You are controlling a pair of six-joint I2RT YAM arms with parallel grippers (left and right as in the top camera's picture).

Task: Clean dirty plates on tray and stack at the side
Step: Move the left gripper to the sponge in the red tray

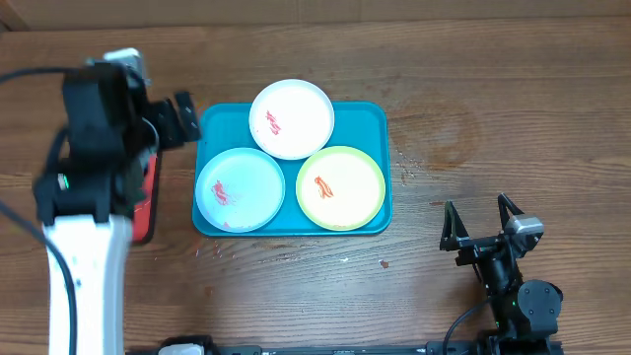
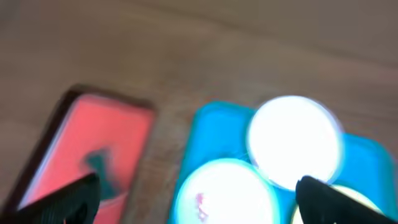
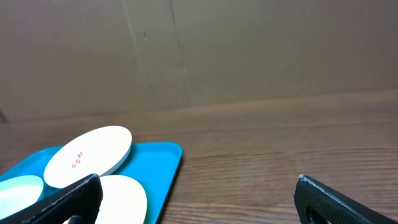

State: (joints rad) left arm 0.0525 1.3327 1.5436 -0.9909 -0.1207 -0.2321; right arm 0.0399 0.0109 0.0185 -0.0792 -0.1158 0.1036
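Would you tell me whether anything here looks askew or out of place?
The white plate sits tilted, overlapping the blue plate and green plate and overhanging the tray's far rim; all three carry red smears.

- Overhead, the left arm (image 1: 94, 128) hides most of the red tray (image 1: 146, 212) at left.
- Left wrist view is blurred; a teal blob (image 2: 96, 163) on that tray is unidentifiable.
- Right wrist: the lower left edge cuts the light blue plate (image 3: 17, 190).

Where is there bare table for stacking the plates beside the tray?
Widest bare wood: right of the blue tray, across to the right gripper. A narrower strip runs along the tray's near rim. Crowded: the left side, where the red tray and left arm sit; three plates fill the blue tray.
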